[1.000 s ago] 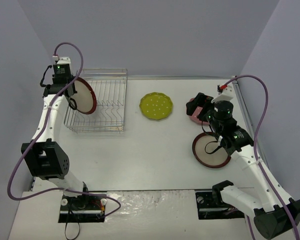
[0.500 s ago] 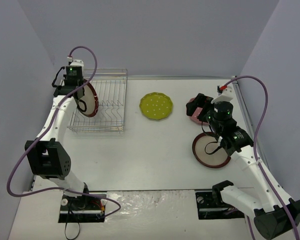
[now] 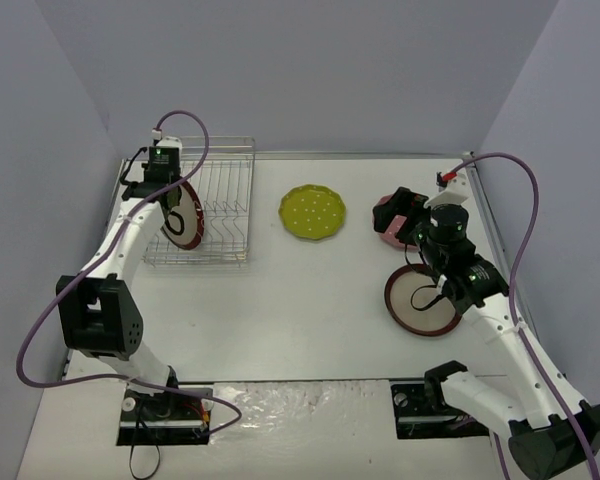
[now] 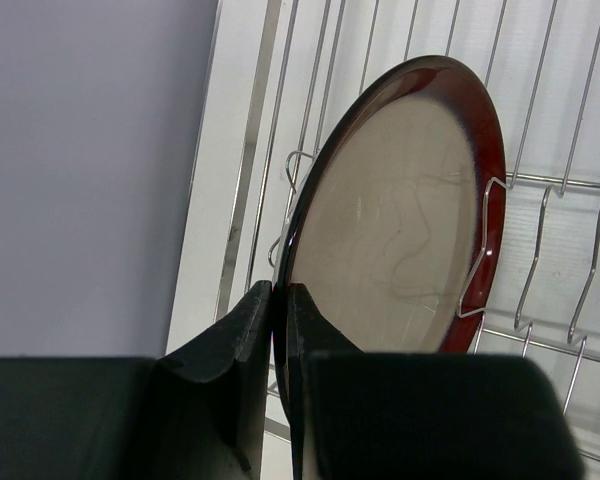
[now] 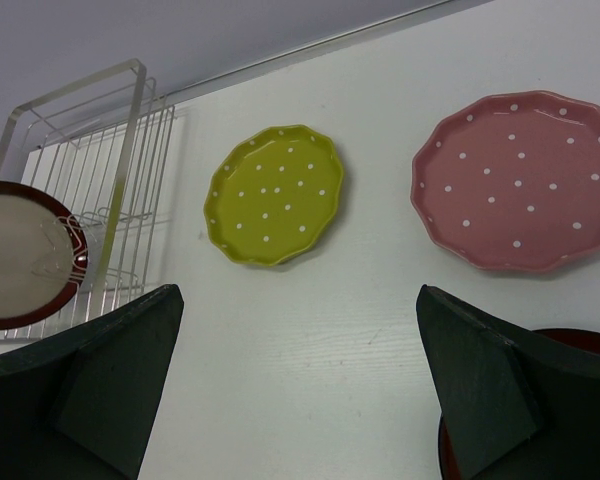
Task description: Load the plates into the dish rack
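A large plate with a red-brown rim [image 3: 184, 216] stands on edge among the tines of the silver wire dish rack [image 3: 230, 180]. My left gripper [image 3: 170, 196] is shut on its rim; the left wrist view shows the fingers [image 4: 250, 330] pinching the plate [image 4: 400, 220]. A second red-brown plate [image 3: 420, 300] lies flat at the right. The yellow-green dotted plate [image 3: 313, 213] and the pink dotted plate [image 3: 385, 234] lie flat. My right gripper [image 3: 404, 208] is open and empty above the pink plate's near side; its view shows both dotted plates ahead [image 5: 275, 195] [image 5: 515, 180].
The rack [image 4: 560, 182] sits at the table's back left against the grey wall; the right wrist view shows it [image 5: 130, 150] at far left. White table edges and grey walls bound the area. Arm cables loop over both sides.
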`<state>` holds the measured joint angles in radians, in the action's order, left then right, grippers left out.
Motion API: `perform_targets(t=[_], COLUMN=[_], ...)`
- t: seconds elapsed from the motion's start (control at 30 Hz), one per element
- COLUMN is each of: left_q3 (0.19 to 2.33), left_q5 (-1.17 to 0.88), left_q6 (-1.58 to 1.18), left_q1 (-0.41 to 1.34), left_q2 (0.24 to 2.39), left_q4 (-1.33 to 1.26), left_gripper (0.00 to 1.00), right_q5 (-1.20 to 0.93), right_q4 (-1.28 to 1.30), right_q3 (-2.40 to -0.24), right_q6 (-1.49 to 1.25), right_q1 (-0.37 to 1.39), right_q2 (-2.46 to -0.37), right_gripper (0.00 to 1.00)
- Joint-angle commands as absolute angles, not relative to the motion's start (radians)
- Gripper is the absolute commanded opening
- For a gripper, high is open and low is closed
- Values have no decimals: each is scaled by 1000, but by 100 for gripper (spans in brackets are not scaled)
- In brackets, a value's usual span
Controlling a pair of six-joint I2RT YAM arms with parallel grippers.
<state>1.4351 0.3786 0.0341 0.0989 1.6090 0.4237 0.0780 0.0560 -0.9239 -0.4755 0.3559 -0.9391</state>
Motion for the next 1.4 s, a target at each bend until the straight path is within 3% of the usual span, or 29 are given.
perform_targets(t=[0.0, 0.43, 0.53, 0.57, 0.7, 1.07, 1.37], left_q3=[1473, 1541, 1551, 1549, 1536, 1612, 1688], left_q5=[449, 471, 495, 505, 519, 514, 222], left_q6=[37, 12, 11, 11, 11, -32, -243], left_q1=[112, 134, 134, 135, 137, 164, 292], left_q2=[1512, 1569, 1574, 1572, 1557, 1450, 1383], left_q4=[284, 388, 411, 421, 416, 442, 566], left_gripper=[0, 1, 16, 30, 50, 55, 56], right_q5=[69, 71, 67, 69, 66, 80, 126], right_q4=[-23, -23, -23, -23, -22, -14, -4], right_q3=[-927, -916, -916, -916, -914, -919, -937], right_q6=[-488, -490, -489, -491, -492, -485, -487], right_q1=[368, 370, 370, 371, 370, 371, 371], right_q2=[-911, -886, -887, -887, -892, -894, -894], right_gripper=[100, 100, 100, 100, 100, 100, 100])
